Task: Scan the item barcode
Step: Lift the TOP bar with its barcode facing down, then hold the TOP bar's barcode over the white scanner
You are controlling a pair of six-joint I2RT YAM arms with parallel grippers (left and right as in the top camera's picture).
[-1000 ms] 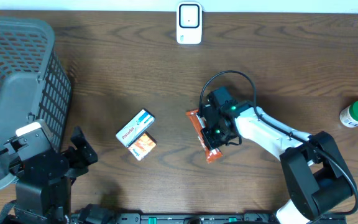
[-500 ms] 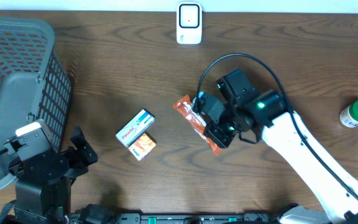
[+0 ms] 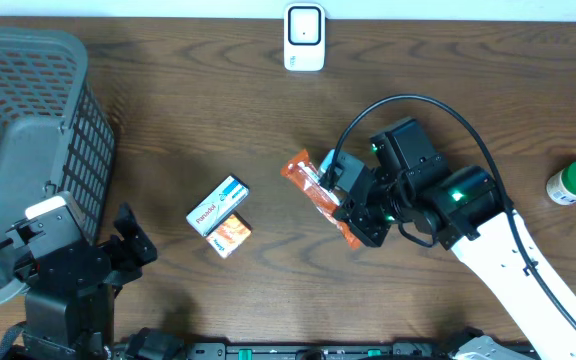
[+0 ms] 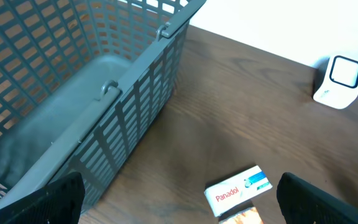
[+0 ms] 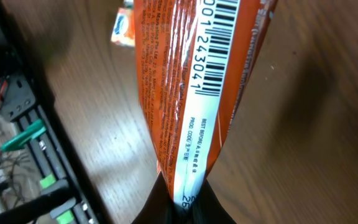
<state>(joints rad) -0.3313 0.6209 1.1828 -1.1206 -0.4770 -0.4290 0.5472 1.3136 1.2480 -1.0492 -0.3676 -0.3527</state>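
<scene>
Right gripper (image 3: 354, 214) is pinched tight on the near end of the orange packet (image 3: 313, 185). The overhead view puts the packet in the air over mid-table, slanting diagonally, well apart from the white scanner (image 3: 304, 38) at the far edge. Only the right wrist view shows the barcode (image 5: 236, 28) - black bars and digits on a white strip, facing that camera, with best-before print below it.

Left gripper (image 3: 131, 238) is spread wide and holds nothing, near the table's front edge just beside the grey basket (image 3: 28, 150). The left wrist view shows its fingers (image 4: 39, 202) at both lower corners, and the "Panadol" name is clear on the white box (image 3: 217, 205). A small orange box (image 3: 232, 236) touches that box. Green-lidded bottle (image 3: 574, 183) at the right edge - overhead only.
</scene>
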